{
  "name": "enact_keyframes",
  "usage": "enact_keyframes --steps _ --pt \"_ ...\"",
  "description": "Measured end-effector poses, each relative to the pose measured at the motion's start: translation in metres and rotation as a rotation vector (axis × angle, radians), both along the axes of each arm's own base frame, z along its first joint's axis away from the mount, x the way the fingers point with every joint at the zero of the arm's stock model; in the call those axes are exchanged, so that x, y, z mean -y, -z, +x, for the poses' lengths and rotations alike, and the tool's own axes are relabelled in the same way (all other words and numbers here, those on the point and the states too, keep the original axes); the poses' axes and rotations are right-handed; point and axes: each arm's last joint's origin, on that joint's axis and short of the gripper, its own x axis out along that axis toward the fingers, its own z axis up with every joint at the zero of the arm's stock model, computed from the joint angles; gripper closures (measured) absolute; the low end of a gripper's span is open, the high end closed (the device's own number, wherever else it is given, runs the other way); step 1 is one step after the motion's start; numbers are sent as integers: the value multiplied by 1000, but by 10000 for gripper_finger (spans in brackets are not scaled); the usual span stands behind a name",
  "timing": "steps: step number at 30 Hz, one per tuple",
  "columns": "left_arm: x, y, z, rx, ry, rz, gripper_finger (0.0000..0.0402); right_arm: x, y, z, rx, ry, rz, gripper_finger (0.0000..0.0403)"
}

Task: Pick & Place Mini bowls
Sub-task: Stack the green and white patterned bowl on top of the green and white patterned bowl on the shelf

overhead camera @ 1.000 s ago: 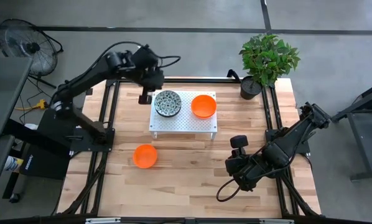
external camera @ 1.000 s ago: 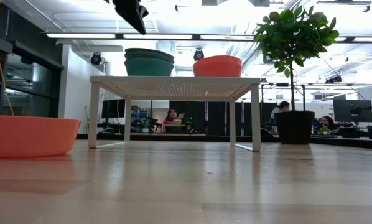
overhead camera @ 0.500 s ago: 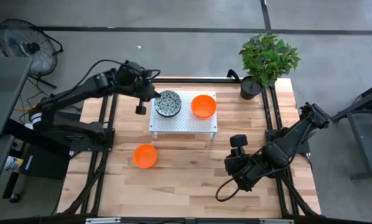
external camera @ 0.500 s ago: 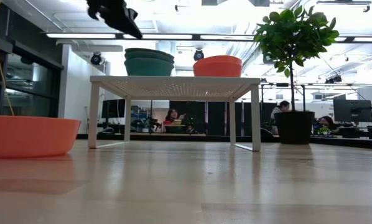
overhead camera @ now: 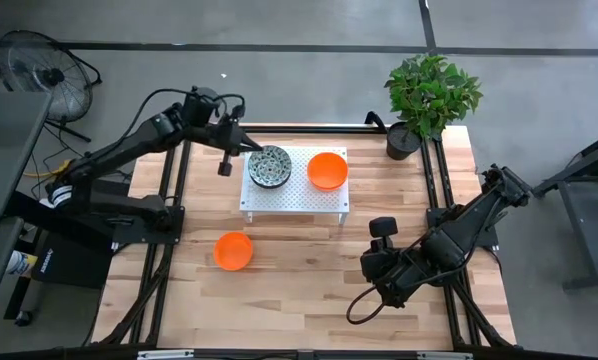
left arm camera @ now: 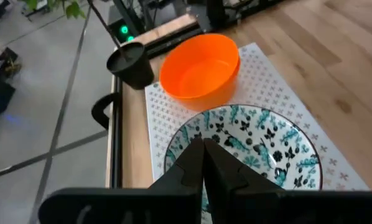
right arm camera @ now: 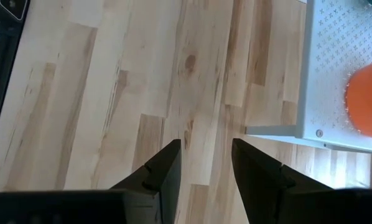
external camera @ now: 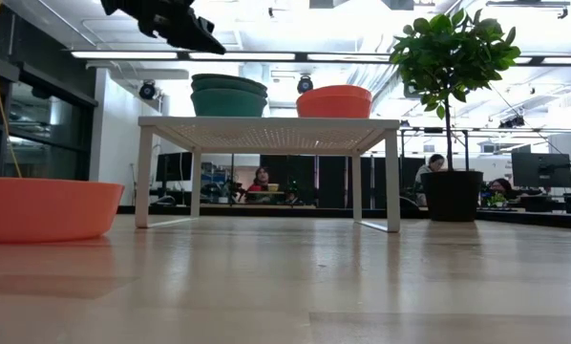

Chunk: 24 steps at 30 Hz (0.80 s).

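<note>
Left gripper raised, fingers pressed together; right gripper low, fingers apart, arm folded.

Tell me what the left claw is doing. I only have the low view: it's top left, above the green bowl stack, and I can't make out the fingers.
Observer: The left claw is shut, fingers pressed together with nothing between them.
Operator: Is it over the bowls?
Observer: From above, its fingertips hang just inside the left edge of the white stand, over the rim of the speckled bowl and not touching it.
Operator: And the right arm? It's not in my picture.
Observer: The right claw is open and holds nothing. It is over bare wood on the right side of the table, clear of the stand.
</note>
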Motion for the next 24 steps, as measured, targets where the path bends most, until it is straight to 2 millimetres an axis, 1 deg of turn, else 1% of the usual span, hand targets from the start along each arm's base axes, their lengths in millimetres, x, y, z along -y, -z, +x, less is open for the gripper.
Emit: enact_keyframes --steps 2,7,9,14,20,24 --pt "-4 4 -2 4 8 -15 401 0 0 0 1 0 -1 272" --pt "-11 25 -6 19 72 -63 401 0 -1 1 19 -8 -14 272" --pt "-14 30 -7 32 71 -62 401 0 -1 2 24 -8 -17 272" --pt "-18 34 -7 89 103 -52 401 0 -1 2 25 -8 -15 272" --pt "-20 41 -6 77 101 -58 401 0 -1 2 40 -3 -25 272" --pt "-24 49 -2 31 59 -71 401 0 -2 3 51 0 -25 272"
